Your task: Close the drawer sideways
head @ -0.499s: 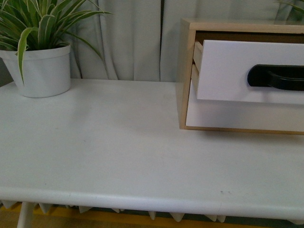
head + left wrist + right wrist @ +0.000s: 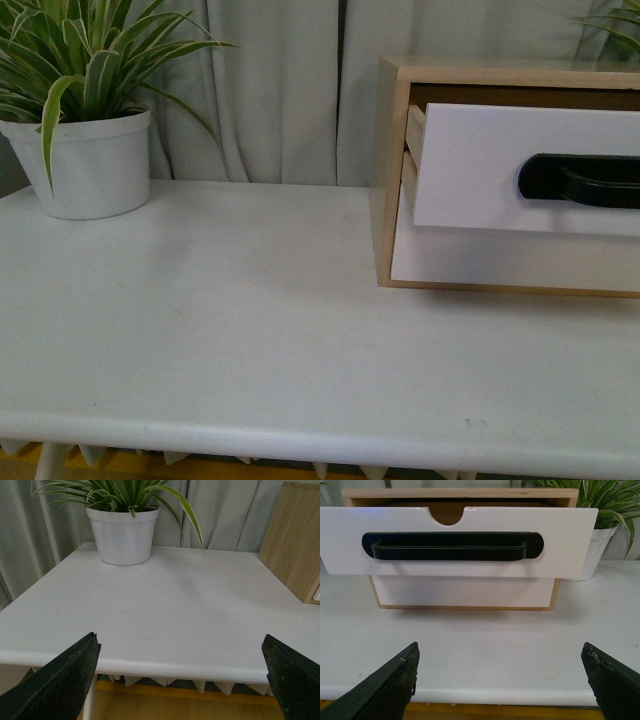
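The drawer (image 2: pixel 480 170) with a white front and a long black bar handle (image 2: pixel 580 182) stands pulled out of the light-wood cabinet (image 2: pixel 392 160) at the table's right. The right wrist view shows the drawer (image 2: pixel 455 562) head on, with its handle (image 2: pixel 451 546) and the cabinet (image 2: pixel 460 494) behind it. My right gripper (image 2: pixel 501 652) is open and empty, back at the table's front edge, well short of the drawer. My left gripper (image 2: pixel 181 645) is open and empty at the front edge to the left; the cabinet's wood side (image 2: pixel 295 540) shows off to one side. Neither gripper shows in the front view.
A second white drawer front (image 2: pixel 500 262) sits closed below the open one. A white pot with a striped plant (image 2: pixel 90 160) stands at the back left of the white table (image 2: pixel 250 340). Another potted plant (image 2: pixel 600 535) stands beside the cabinet. Grey curtains hang behind.
The front view has shifted slightly: the cabinet, drawer and pot sit a little lower in the frame. Nothing on the table has moved.
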You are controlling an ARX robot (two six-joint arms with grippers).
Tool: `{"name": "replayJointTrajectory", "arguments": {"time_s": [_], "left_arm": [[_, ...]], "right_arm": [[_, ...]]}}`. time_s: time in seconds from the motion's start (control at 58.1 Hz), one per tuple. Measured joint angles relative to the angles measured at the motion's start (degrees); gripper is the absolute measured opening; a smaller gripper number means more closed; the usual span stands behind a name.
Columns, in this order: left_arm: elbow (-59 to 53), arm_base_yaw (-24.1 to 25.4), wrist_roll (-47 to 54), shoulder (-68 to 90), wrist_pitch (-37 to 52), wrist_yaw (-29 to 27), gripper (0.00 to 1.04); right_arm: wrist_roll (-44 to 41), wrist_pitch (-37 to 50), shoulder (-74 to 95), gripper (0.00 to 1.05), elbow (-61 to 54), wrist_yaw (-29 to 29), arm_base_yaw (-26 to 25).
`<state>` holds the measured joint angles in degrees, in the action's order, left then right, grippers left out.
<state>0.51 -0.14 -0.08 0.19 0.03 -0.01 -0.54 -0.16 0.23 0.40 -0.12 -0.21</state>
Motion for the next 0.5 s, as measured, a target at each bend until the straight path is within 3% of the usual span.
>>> {"name": "replayJointTrajectory", "arguments": {"time_s": [0.499], "left_arm": [[0.0,0.0,-0.02,0.0,0.0,0.0,0.98]], "right_arm": [[0.0,0.0,0.0,0.95,0.0,0.02,0.0]]}}
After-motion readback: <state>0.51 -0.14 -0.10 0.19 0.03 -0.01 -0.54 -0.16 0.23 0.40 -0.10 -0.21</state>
